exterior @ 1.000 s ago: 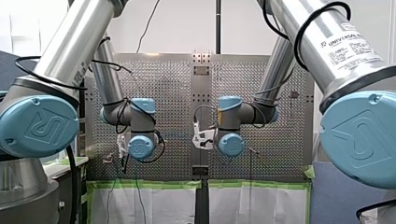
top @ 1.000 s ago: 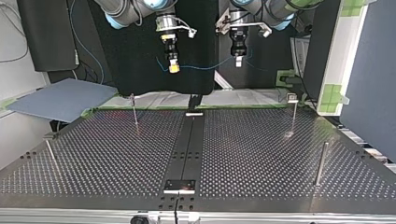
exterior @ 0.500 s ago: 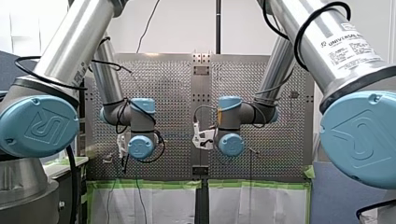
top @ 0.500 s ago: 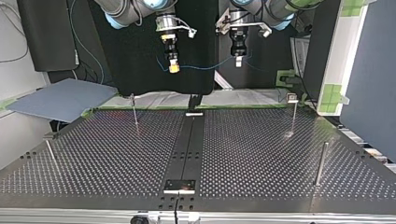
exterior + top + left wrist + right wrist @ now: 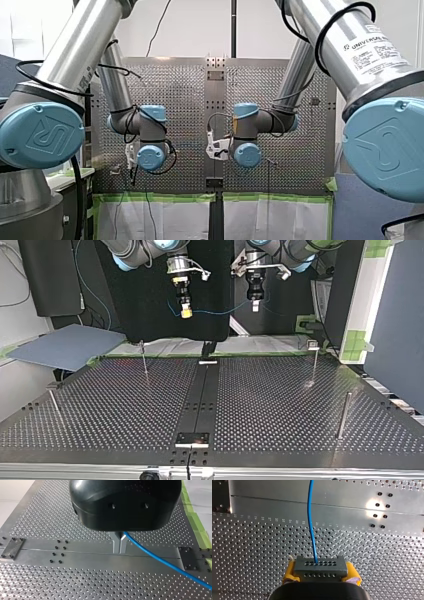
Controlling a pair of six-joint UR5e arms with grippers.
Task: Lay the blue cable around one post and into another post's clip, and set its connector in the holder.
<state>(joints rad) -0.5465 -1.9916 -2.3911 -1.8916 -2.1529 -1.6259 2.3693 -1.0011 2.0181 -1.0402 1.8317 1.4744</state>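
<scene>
In the top view both grippers hang high above the perforated table (image 5: 275, 405). My right gripper (image 5: 186, 311), at that view's left, has yellow pads (image 5: 289, 574) shut on the grey connector (image 5: 320, 567). The blue cable (image 5: 311, 525) leaves the connector's face and sags across (image 5: 215, 312) to my left gripper (image 5: 255, 304). In the left wrist view, the metal fingers (image 5: 119, 540) are shut on the cable (image 5: 162, 560), which trails off to one side. In the front view, the wrists (image 5: 150, 157) hide both grippers.
Thin posts stand on the table: one (image 5: 144, 359) at the top view's far left, one with a clip head (image 5: 314, 360) at the far right, a thicker one (image 5: 343, 415) at the near right, one (image 5: 54, 404) at the near left. A small plate (image 5: 192, 439) sits on the dark centre strip.
</scene>
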